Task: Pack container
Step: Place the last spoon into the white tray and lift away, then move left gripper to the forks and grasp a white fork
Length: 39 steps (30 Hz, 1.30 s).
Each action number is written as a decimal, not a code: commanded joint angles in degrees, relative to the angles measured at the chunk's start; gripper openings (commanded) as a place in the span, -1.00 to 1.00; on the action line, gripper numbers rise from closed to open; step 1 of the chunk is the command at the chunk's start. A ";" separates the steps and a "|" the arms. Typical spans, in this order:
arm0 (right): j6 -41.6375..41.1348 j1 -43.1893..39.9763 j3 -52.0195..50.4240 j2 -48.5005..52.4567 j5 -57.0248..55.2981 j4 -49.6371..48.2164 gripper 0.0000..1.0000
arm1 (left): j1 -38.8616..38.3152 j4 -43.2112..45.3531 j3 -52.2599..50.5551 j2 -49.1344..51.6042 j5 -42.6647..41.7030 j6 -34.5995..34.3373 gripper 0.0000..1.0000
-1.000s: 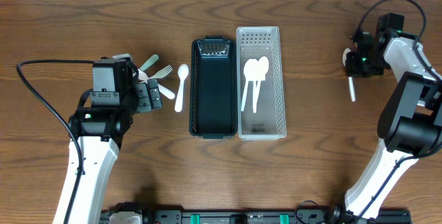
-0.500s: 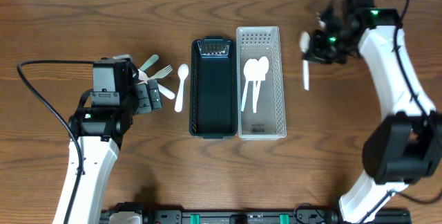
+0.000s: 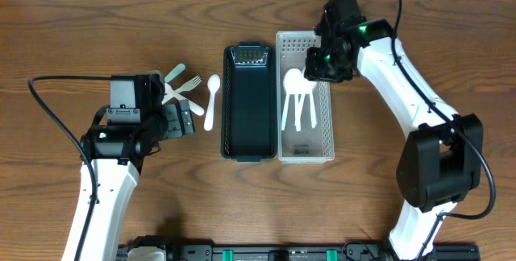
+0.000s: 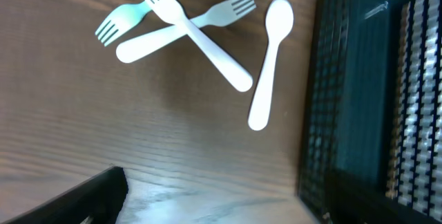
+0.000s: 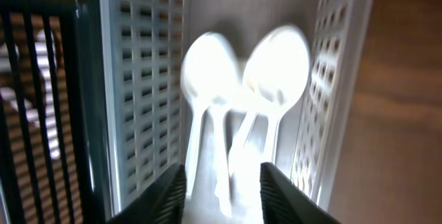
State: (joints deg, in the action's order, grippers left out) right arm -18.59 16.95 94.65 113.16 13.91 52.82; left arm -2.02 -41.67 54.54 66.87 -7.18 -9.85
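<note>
Left fingers spread wide, left arm folded, right arm stretched inward, right fingers parted, pointing down.

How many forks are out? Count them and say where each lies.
3, all on the table left of the dark basket: a teal fork, and beside it a white fork crossing a second white fork. The left arm may hide others.

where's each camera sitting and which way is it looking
overhead: above table, straight down on black tray, white tray; left arm, right arm show.
left wrist: on left arm, facing down at forks, loose spoon; both pincer fingers show.
right wrist: on right arm, looking into white tray at spoons; both fingertips show.
shared: overhead and left wrist both catch the forks.
</note>
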 commanded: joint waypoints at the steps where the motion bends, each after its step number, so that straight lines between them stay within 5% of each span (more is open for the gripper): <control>1: 2.40 -2.27 1.99 -2.75 -1.03 -1.60 0.01 | 0.24 0.68 1.11 0.22 2.23 -9.40 0.65; 9: 2.38 -15.43 3.15 -6.29 -1.05 -1.53 0.34 | 0.46 3.28 1.31 7.82 6.12 -23.30 0.61; 16: 2.38 -24.50 3.06 -4.98 -1.05 4.09 0.34 | 0.46 12.79 1.86 22.73 4.66 -40.13 0.53; 29: 5.64 -25.92 3.06 -4.98 -1.05 8.37 0.26 | 0.52 15.43 13.94 42.99 -0.15 -42.36 0.49; 39: 6.03 -25.94 3.06 -4.98 -1.09 9.16 0.20 | 1.73 13.60 14.27 45.77 0.33 -40.11 0.11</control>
State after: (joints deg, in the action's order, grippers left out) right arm -13.37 -9.04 97.08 108.05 12.67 61.91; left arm -1.13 -27.14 68.51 110.80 -7.35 -51.29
